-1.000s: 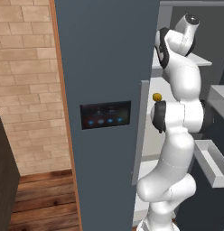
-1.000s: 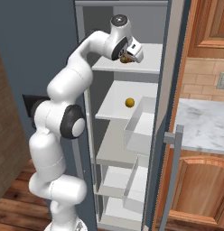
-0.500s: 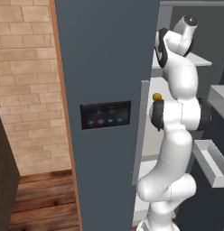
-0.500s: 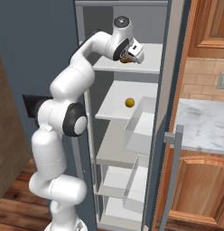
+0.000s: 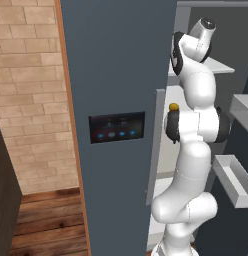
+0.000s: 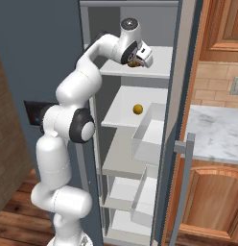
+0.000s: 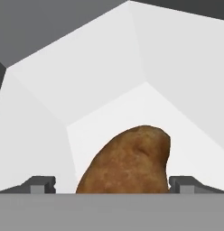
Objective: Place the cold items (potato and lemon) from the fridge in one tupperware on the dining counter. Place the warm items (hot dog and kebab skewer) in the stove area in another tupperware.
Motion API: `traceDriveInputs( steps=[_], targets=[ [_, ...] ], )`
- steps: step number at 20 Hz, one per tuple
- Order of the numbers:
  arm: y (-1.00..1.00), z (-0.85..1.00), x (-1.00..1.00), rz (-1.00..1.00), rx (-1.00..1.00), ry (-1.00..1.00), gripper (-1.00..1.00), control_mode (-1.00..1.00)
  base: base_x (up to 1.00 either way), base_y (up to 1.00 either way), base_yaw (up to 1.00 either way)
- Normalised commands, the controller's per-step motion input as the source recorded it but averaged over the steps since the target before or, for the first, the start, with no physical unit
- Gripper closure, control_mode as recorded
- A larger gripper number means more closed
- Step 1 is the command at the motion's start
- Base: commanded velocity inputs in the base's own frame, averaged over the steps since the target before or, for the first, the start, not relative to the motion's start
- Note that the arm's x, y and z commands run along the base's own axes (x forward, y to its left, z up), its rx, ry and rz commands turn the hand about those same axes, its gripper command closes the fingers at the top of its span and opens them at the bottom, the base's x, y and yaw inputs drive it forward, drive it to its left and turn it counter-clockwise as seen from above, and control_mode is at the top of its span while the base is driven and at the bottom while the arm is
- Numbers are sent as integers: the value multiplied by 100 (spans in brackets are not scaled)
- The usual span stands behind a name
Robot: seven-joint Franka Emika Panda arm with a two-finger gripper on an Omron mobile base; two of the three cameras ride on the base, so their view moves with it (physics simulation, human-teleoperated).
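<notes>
- The gripper (image 7: 112,182) stands wide open, one dark fingertip (image 7: 40,184) on each side of the potato (image 7: 126,161), with a gap showing between the left tip and the skin; nothing is held.
- In the hand view the potato lies on the white floor of the upper fridge shelf (image 7: 177,131), close in front of the camera and between the fingers, its taller end toward the right.
- In the right base view the gripper (image 6: 139,60) reaches in over that upper shelf (image 6: 157,71), and a brown bit of the potato (image 6: 133,63) peeks out just beside the hand.
- The lemon (image 6: 137,109) sits one shelf lower, alone on a white shelf, well apart from the gripper; in the left base view the lemon (image 5: 173,107) shows as a small yellow spot beside the arm.
- The white arm (image 6: 77,86) bends up from the base and into the open fridge (image 6: 125,158).
- Below the lemon's shelf, clear bins sit on the inside of the open right door.
- The fridge door (image 5: 116,75) is dark blue-grey with a small control panel (image 5: 116,127).
- To the right stand a marble counter (image 6: 214,129) and wooden cabinets (image 6: 207,202).
</notes>
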Motion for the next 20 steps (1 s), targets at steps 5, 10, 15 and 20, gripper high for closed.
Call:
traceDriveInputs(
  steps=[5, 10, 15, 20],
  targets=[
    [0, -5, 0, 0, 0, 2, 100, -100, 0, 0, 0],
    [0, -8, 0, 0, 0, 2, 100, -100, 0, 0, 0],
    [0, -1, -36, 3, -1, -1, 100, -100, 0, 0, 0],
    [-11, -13, -51, 16, -12, -5, 100, -100, 0, 0, 0]
  ],
)
